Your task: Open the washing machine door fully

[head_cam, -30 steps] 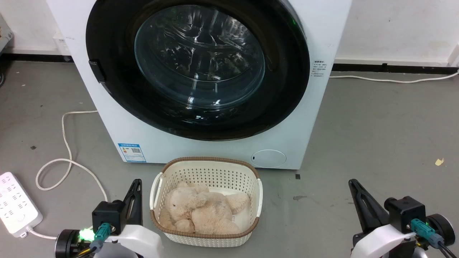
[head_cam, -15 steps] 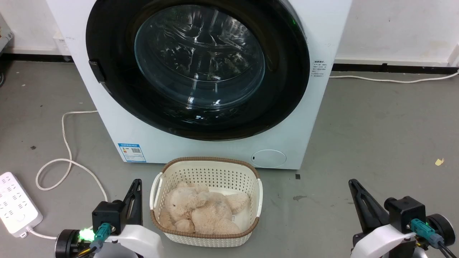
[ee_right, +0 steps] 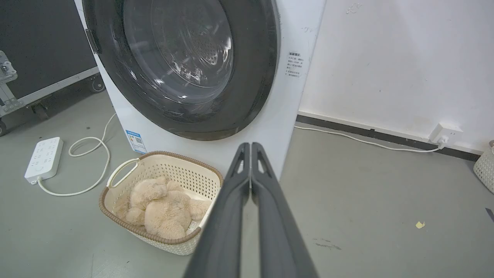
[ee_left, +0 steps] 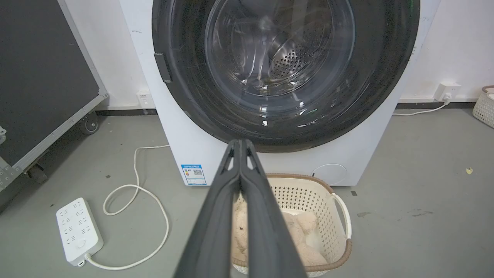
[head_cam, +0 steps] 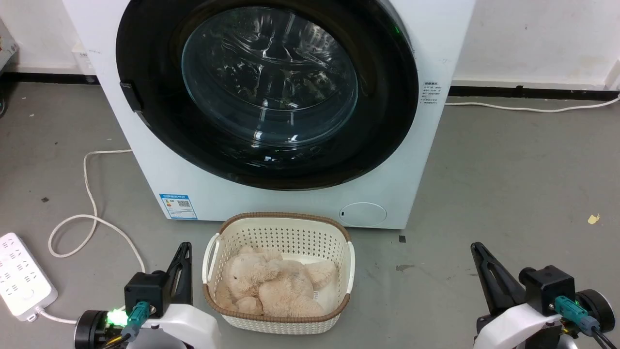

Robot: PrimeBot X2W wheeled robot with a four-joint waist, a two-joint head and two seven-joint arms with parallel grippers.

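Plainly, the door [head_cam: 269, 92] sits shut; my left hand [head_cam: 184, 248] and right hand [head_cam: 476, 248] are each closed, holding nothing.

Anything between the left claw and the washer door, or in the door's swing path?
Nothing visible stands between the left claw and the washing machine door. A basket holding a plush toy stands just in front of and below the door's lower rim. It looks low enough for the door to clear, but I can't be sure.

Glossy black door [head_cam: 145, 145], white machine [head_cam: 436, 39], cream perforated basket [head_cam: 281, 232].
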